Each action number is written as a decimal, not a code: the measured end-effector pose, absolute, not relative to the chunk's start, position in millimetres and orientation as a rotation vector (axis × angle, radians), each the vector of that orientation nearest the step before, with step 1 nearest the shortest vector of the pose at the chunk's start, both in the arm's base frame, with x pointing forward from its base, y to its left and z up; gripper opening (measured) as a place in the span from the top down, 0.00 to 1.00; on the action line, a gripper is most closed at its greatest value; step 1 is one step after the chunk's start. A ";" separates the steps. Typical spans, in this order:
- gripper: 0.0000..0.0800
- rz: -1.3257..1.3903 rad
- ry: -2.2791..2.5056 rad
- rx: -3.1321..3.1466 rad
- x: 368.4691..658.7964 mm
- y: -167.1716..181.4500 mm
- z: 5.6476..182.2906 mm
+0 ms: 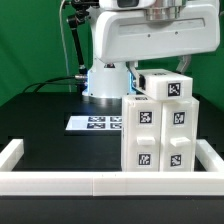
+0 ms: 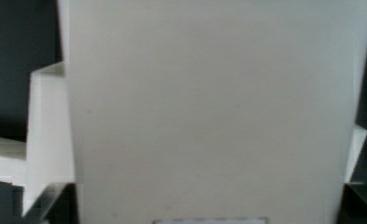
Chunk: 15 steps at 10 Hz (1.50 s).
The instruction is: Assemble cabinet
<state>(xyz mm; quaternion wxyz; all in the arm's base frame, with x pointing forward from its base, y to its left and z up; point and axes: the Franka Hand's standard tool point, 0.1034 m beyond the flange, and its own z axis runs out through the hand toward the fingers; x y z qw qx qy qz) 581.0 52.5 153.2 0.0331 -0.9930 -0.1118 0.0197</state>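
The cabinet [image 1: 157, 135] stands upright on the black table at the exterior view's right, a tall white body with black-and-white tags on its front. A smaller white tagged block [image 1: 168, 87] sits on its top. My arm reaches down from above to this top block; the gripper's fingers are at its sides. In the wrist view the top block's plain white face [image 2: 206, 100] fills most of the picture, very close, and the fingers show at the bottom corners. The gripper is closed on the top block.
The marker board [image 1: 95, 122] lies flat on the table to the left of the cabinet in the exterior view. The low white border rail [image 1: 90, 183] runs along the front and up both sides. The robot's base [image 1: 105, 82] stands behind.
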 end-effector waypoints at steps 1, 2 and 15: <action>0.30 0.046 -0.343 -3.057 582.5 52.2 153.1; 0.30 0.044 -0.343 -3.058 582.7 52.2 153.1; 0.30 0.056 0.065 -3.078 582.8 53.4 153.2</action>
